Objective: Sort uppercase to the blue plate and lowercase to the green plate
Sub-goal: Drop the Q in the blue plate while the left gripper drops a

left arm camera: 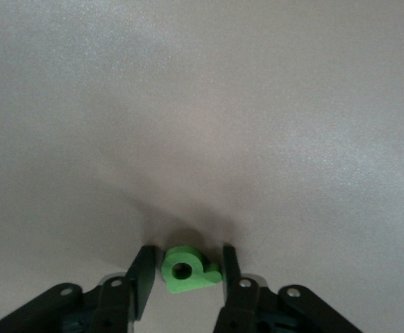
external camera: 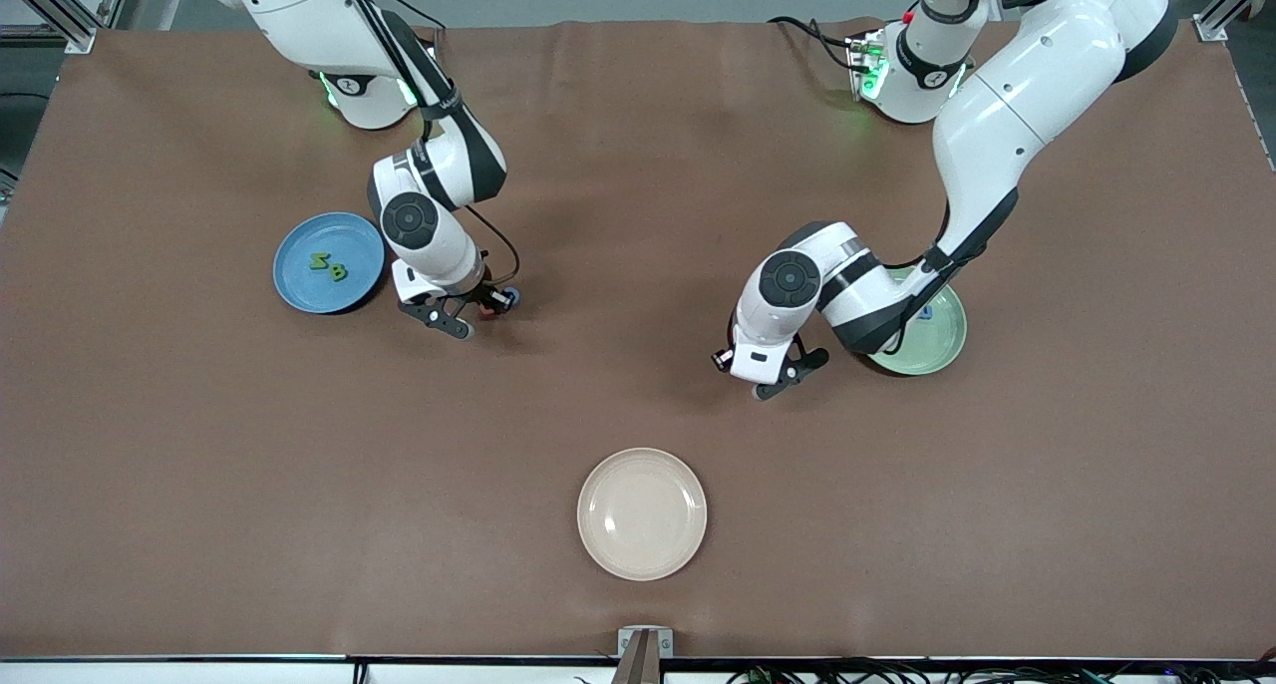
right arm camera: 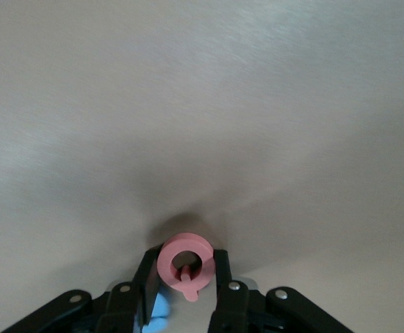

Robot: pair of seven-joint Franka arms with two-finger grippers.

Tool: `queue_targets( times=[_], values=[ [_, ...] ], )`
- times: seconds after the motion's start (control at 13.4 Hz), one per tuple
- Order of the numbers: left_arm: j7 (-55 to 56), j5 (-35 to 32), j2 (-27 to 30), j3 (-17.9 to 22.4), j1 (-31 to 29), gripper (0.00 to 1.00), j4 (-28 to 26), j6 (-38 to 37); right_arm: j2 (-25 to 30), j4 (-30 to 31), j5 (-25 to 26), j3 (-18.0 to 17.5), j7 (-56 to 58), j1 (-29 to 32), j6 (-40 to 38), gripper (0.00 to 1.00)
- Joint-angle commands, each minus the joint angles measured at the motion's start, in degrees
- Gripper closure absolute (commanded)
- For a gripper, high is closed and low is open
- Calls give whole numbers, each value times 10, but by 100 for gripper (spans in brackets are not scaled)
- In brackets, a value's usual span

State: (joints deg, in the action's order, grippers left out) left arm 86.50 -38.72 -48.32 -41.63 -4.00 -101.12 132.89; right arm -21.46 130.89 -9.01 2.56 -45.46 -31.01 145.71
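- My right gripper holds the red ring tight, low on the table beside the blue plate (the near arm for it).
- My left gripper is narrow around the green p, not yet clearly squeezing; the green plate lies just beside.

Both arms were glossy white shells with dark grey joint bands and round black caps. Thin black cables ran along them. Green lights glowed at each base. Black fingers above silver screws tipped each wrist
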Motion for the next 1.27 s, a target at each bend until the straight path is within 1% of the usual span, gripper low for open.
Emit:
queue_targets(
  times=[0.0,0.15,0.22,0.3,0.37,0.45,0.52,0.67,0.75,0.82,0.97,1.12,1.2],
  values=[
    [3,9,-5,4,7,64,9,2,70,14,-4,3,83,41,-97,100],
    [19,11,-3,4,7,77,8,2,108,15,4,3,137,76,-156,100],
    [20,16,2,4,5,80,8,1,122,16,26,3,155,90,-182,100],
    [19,18,7,0,-4,81,5,-5,136,21,51,3,165,108,-202,100],
    [15,20,23,-2,-10,82,0,-16,149,30,65,3,179,123,-211,100],
    [11,19,31,-26,-33,84,-7,-37,163,45,72,3,212,139,-212,100],
    [-8,19,35,-73,-83,84,-15,-61,173,60,73,3,245,162,-209,100],
    [-82,19,34,-183,-204,84,-49,-134,183,83,82,3,297,196,-203,100],
    [-98,17,35,-225,-255,84,-69,-172,186,93,95,3,305,211,-192,100],
    [-112,14,35,-255,-300,84,-90,-191,186,107,101,2,310,218,-174,100],
    [-157,-4,36,-295,-380,84,-142,-202,182,122,102,2,345,244,-142,100],
    [-189,-48,32,-305,-427,84,-179,-201,179,136,101,2,378,269,-110,100],
    [-205,-70,28,-304,-441,84,-185,-199,176,141,102,2,385,277,-93,100]
  ],
)
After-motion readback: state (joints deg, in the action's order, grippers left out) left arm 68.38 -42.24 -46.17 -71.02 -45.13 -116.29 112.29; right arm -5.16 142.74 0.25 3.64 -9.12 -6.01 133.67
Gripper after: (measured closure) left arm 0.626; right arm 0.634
